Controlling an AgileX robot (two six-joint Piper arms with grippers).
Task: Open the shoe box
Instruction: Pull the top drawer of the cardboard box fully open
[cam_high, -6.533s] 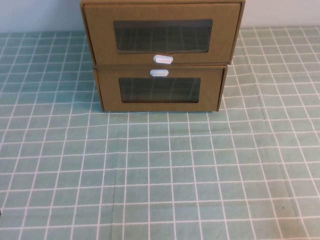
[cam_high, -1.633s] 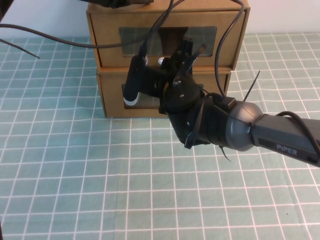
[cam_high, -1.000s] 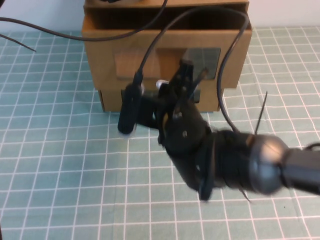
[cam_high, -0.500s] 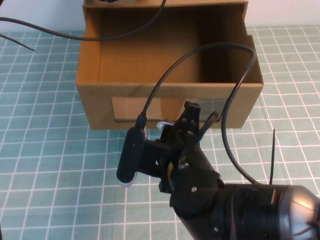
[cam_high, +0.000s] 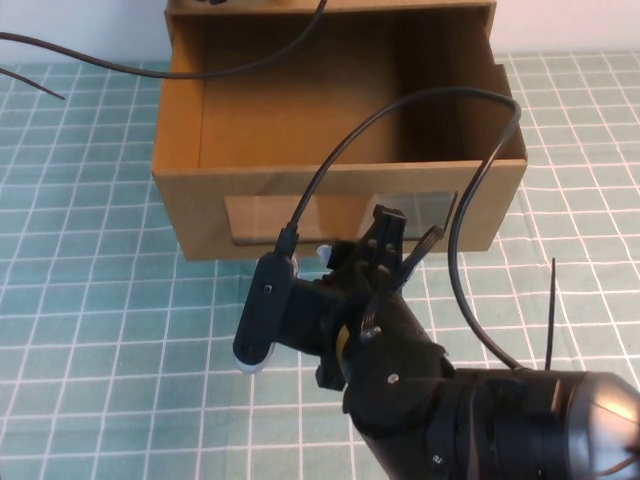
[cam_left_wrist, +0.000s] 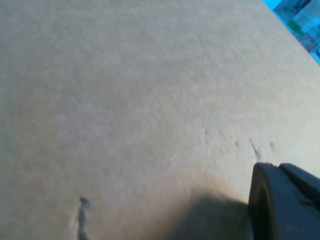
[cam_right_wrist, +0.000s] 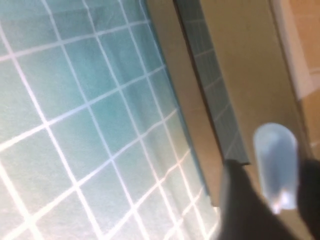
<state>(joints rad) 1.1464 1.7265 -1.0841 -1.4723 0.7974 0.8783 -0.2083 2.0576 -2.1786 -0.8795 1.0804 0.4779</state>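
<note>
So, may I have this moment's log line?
upper drawer: pulled out | right gripper: open at handle | left gripper: at box top

The shoe box (cam_high: 420, 6) stands at the far middle of the table (cam_high: 90, 330). Its upper drawer (cam_high: 200, 190) juts out of it toward me, with the front panel nearest me and the hollow behind it. The pull tab (cam_right_wrist: 275, 160) sits on the middle of that panel. My right gripper (cam_right_wrist: 272, 180) is just before the panel, its fingers (cam_right_wrist: 240, 200) parted either side of the tab, with my right arm on the near right. My left gripper (cam_left_wrist: 285, 202) is at the box's far end, close against a flat cardboard face there.
</note>
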